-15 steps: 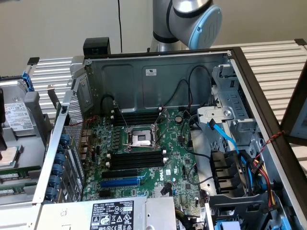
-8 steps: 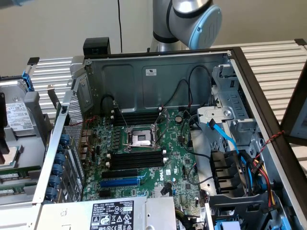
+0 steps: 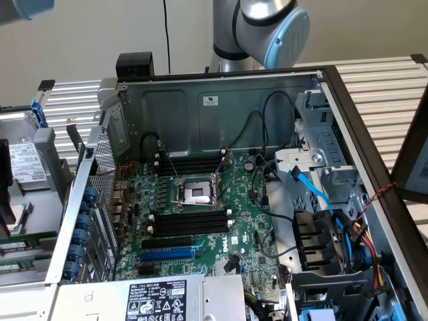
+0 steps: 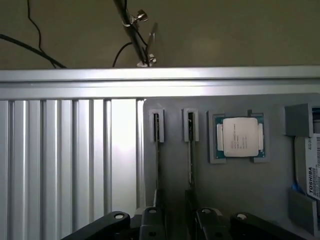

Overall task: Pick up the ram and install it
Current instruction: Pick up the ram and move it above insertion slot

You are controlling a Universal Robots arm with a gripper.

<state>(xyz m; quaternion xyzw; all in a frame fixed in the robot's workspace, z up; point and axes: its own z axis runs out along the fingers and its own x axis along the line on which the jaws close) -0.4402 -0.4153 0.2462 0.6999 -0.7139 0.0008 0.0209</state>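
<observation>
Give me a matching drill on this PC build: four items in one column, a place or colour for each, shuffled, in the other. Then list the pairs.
1 ram sticks
2 processor chip
3 CPU socket
4 flat data cable

A blue
B on the green motherboard
C on edge in clips of the grey tray
D flat in a tray pocket

Pairs: 1-C, 2-D, 3-B, 4-A

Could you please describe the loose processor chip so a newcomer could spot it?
Find the grey holder plate lying on the ribbed aluminium table. The processor chip sits in a recess there: a square silver lid, unlike the two thin ram sticks standing edge-on alongside.
</observation>
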